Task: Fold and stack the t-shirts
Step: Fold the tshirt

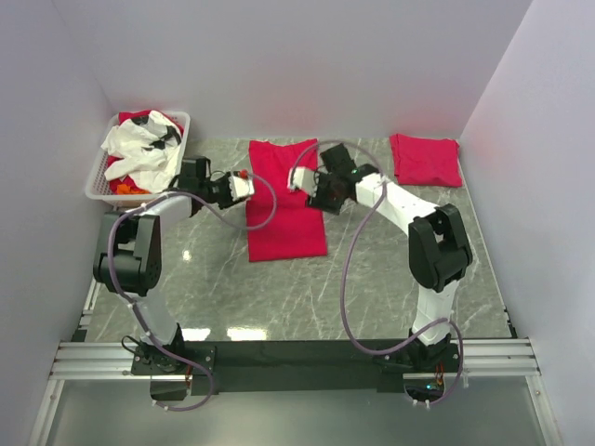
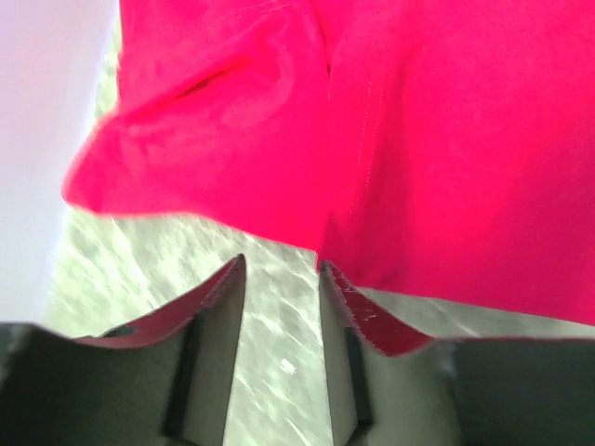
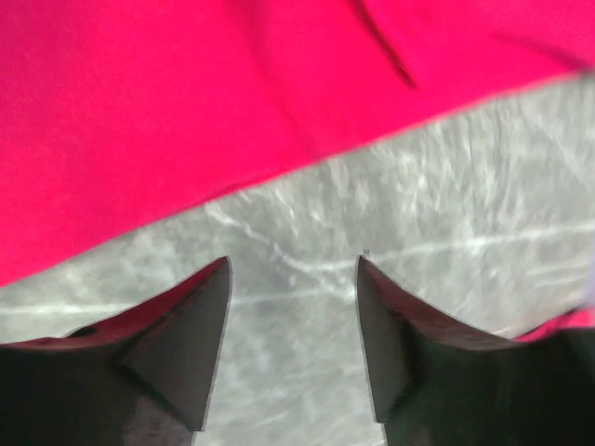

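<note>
A crimson t-shirt [image 1: 284, 200] lies folded into a long strip in the middle of the marble table. A second red t-shirt [image 1: 425, 160], folded into a small square, lies at the back right. My left gripper [image 1: 245, 187] hovers at the strip's left edge. In the left wrist view it is open [image 2: 282, 265], with bare table between its fingers and the shirt [image 2: 418, 139] just beyond the tips. My right gripper [image 1: 302, 178] is over the strip's right edge. It is open [image 3: 293, 265] above bare table, and the shirt's hem [image 3: 139, 111] lies ahead of it.
A white slotted basket [image 1: 100, 177] stands at the back left with white cloth [image 1: 144, 149] and some red and orange cloth in it. Pale walls close in the table on the left, back and right. Cables loop from both arms.
</note>
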Available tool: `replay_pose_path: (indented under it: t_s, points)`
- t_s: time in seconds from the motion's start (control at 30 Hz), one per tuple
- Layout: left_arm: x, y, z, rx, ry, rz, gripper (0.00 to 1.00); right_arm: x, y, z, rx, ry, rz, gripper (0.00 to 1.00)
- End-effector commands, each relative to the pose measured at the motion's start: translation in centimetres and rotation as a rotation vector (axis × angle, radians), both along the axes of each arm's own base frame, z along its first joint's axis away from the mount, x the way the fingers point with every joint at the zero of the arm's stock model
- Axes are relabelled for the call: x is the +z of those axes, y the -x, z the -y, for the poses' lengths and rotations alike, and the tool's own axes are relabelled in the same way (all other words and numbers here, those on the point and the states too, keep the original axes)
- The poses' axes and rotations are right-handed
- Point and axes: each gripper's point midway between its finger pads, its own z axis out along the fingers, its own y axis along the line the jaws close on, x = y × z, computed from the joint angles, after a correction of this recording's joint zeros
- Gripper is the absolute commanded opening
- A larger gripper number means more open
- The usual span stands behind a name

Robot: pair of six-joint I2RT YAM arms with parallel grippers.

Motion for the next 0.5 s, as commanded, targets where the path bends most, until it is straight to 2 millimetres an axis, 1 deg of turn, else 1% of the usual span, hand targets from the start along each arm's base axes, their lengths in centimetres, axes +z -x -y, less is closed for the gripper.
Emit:
replay_pose_path:
  t_s: [0.0, 0.03, 0.07, 0.1, 0.13, 0.17, 0.2, 0.23, 0.27, 0.3, 0.33, 0.37, 0.43, 0.47]
  points:
    - [4.6, 1.9, 0.0, 0.096, 0.146, -0.211, 0.44, 4.6, 0.8, 0.3, -0.224, -0.237, -0.188, 0.61]
    - [4.7, 2.8, 0.4, 0.119, 0.195, -0.305, 0.44, 4.2, 2.2, 0.5, -0.288, -0.269, -0.295, 0.58]
    - [4.9, 3.4, 0.6, 0.132, 0.223, -0.359, 0.45, 3.9, 2.6, 0.4, -0.315, -0.298, -0.347, 0.52]
    - [5.0, 3.9, 0.8, 0.15, 0.25, -0.411, 0.45, 3.7, 3.5, -0.6, -0.314, -0.345, -0.414, 0.5]
    - [5.0, 4.5, 1.2, 0.191, 0.305, -0.508, 0.46, 3.5, 4.2, -0.9, -0.355, -0.377, -0.475, 0.47]
    - [5.2, 5.1, 1.8, 0.175, 0.339, -0.566, 0.45, 3.0, 4.7, -1.5, -0.366, -0.4, -0.522, 0.41]
    - [4.3, 5.3, 2.0, 0.193, 0.358, -0.633, 0.44, 2.4, 5.2, -2.0, -0.381, -0.427, -0.571, 0.4]
    - [4.2, 5.2, 2.4, 0.242, 0.409, -0.715, 0.44, 2.1, 5.2, -2.4, -0.43, -0.46, -0.606, 0.4]
    - [3.9, 4.9, 2.5, 0.268, 0.431, -0.751, 0.44, 1.3, 5.2, -2.6, -0.455, -0.465, -0.642, 0.4]
    - [2.8, 4.6, 2.6, 0.299, 0.443, -0.802, 0.44, 0.9, 4.9, -2.5, -0.479, -0.477, -0.66, 0.41]
    - [2.5, 4.3, 2.7, 0.336, 0.472, -0.846, 0.44, 0.6, 4.5, -2.5, -0.517, -0.495, -0.679, 0.42]
    - [1.7, 4.0, 2.8, 0.363, 0.483, -0.879, 0.44, -0.2, 4.1, -2.5, -0.546, -0.501, -0.702, 0.43]
    - [1.0, 3.5, 2.8, 0.415, 0.504, -0.924, 0.45, -0.7, 3.6, -2.4, -0.597, -0.538, -0.751, 0.43]
    - [0.3, 3.4, 2.8, 0.426, 0.504, -0.953, 0.45, -1.6, 3.6, -2.4, -0.616, -0.535, -0.78, 0.43]
